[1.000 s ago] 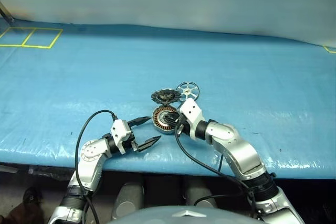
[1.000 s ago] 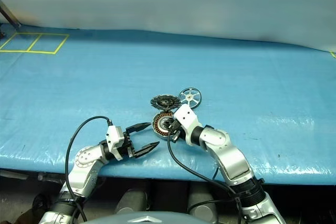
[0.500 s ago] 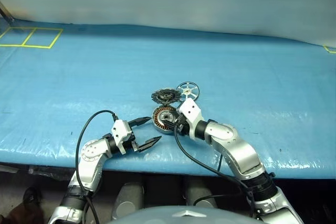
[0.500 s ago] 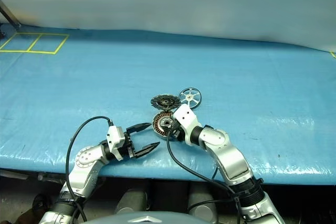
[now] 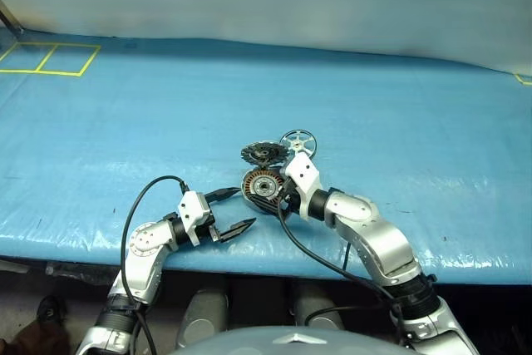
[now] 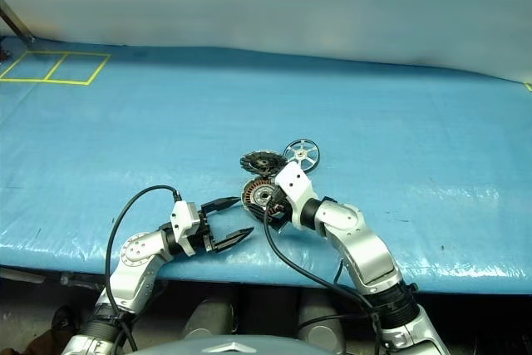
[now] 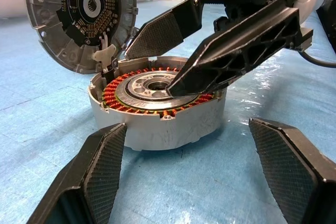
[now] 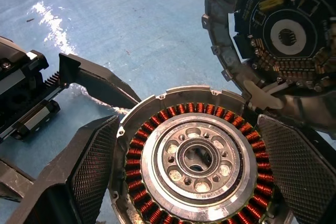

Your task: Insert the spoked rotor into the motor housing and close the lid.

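Head views: blue-covered desk [image 5: 125,114]. Low centre of frame, the shallow round silver-grey motor housing with copper windings [image 5: 261,186] lies flat. The dark ribbed round lid [image 5: 261,153] sits just above it in the picture, and the small shiny silver spoked rotor [image 5: 298,142] to the lid's right, apart from the housing. Left gripper [image 5: 234,209] hovers lower left of the housing, fingers spread, empty. Right gripper [image 6: 268,204] is at the housing.

Left wrist view: housing [image 7: 157,109] at centre; lid [image 7: 79,14] propped at upper left, circuit-board face showing. Right gripper's fingers [image 7: 236,45] hang spread over the housing's hub, gripping nothing.

Right wrist view: housing [image 8: 194,156] between the open fingers [image 8: 94,166]; lid [image 8: 278,35] upper right.

Judgement: rotor not yet fetched. Next, take it by the rim, keep it level, centre its hub over the housing's bore, and steady the housing with the left.
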Motion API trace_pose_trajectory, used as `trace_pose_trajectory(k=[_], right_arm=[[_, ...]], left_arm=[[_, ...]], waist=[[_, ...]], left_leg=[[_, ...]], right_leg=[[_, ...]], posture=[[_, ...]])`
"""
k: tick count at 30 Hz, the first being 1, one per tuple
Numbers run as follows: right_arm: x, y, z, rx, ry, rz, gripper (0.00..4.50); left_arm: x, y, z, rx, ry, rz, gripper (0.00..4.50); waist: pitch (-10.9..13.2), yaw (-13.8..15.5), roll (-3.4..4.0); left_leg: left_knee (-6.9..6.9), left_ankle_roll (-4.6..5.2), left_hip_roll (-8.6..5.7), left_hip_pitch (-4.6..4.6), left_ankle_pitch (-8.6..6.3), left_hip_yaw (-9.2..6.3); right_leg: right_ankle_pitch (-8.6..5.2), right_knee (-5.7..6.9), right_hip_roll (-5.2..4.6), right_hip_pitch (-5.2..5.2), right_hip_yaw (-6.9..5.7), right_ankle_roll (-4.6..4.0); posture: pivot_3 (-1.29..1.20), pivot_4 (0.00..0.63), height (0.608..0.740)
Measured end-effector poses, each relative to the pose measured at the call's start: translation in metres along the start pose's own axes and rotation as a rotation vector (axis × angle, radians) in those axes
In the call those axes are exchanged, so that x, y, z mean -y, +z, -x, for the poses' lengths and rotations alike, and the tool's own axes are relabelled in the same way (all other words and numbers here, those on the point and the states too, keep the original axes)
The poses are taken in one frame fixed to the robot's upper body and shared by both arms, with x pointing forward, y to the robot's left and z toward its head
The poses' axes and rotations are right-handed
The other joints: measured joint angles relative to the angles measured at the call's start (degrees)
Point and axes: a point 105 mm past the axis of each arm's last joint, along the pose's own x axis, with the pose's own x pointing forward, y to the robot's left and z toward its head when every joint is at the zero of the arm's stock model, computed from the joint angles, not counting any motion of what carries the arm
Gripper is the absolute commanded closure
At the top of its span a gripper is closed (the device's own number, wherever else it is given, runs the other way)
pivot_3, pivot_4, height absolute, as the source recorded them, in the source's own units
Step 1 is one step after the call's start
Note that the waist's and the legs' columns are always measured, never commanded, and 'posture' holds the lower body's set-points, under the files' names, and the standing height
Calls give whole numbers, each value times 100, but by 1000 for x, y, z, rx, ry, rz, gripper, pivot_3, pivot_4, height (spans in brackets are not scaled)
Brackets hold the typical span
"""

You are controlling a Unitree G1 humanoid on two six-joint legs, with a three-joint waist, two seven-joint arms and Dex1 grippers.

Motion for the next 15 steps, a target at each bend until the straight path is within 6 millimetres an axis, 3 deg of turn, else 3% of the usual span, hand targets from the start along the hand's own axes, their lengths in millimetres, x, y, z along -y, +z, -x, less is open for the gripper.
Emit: trace_pose_trajectory(k=[4,9,15], right_arm=[[2,6,10,13,-17,17,35],[7,-3,38,-71,-28,130,35],[54,2,75,-245,-193,368,35]], left_arm=[[0,0,0,0,-1,1,407],[-2,0,4,-8,-1,18,407],[-4,1,6,-13,1,11,407]], waist=[[0,4,0],[1,19,0],[6,8,-7]], left_leg=[[0,0,0,-1,0,0],[2,0,-2,-3,0,3],[5,-1,2,-3,-1,15]], right_leg=[[0,0,0,-1,0,0],[0,-1,-5,-1,0,0],[0,0,-9,-9,-1,1]], posture=[[0,150,740],[0,150,740],[0,150,740]])
